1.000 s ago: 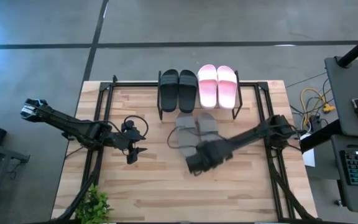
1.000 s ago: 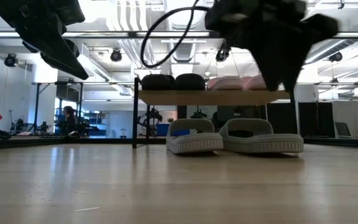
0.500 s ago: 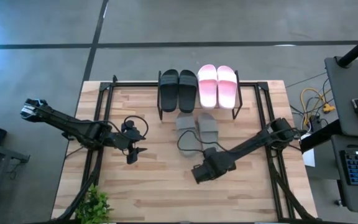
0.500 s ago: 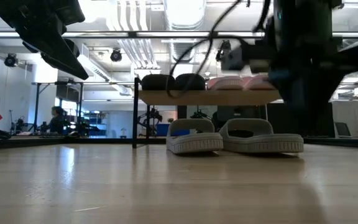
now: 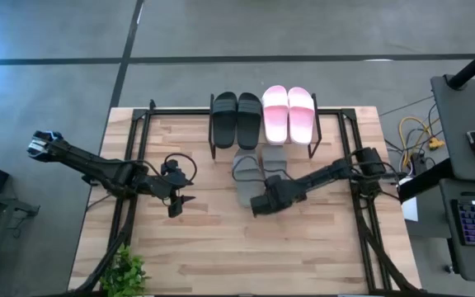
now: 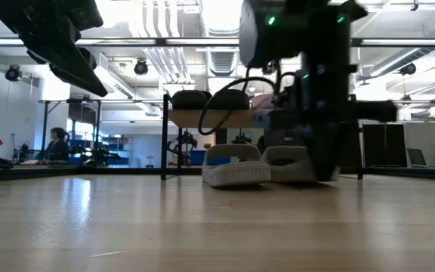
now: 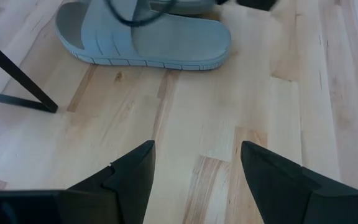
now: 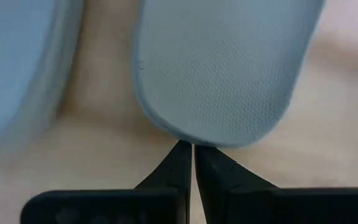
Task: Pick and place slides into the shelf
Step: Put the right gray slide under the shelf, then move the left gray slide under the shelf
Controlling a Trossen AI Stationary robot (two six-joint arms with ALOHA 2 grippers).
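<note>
Two grey slides lie side by side on the wooden counter (image 5: pixel 320 247), just below the shelf (image 5: pixel 314 137) in the centre of the high view. The left grey slide (image 5: pixel 245 176) shows nearly whole; the right grey slide (image 5: pixel 274 154) is partly covered by the right arm. On the shelf's top board, in the upper middle of the frame, sit a pair of black slides (image 5: pixel 236 119) on the left and a pair of pale pink slides (image 5: pixel 288 113) on the right, touching each other.

The right gripper (image 5: pixel 260 205) is at the lower end of the right grey slide, near the middle of the high view. In the right wrist view its fingers (image 8: pixel 180 163) are pressed together with nothing between them, their tips right at the rounded edge of that slide's sole (image 8: pixel 222 68).

The left gripper (image 5: pixel 174 207) hovers over bare counter at centre left of the high view, well apart from the slides, its fingers (image 7: pixel 132 168) spread wide and empty. A small green plant (image 5: pixel 124 272) stands at the lower left edge of the counter.
</note>
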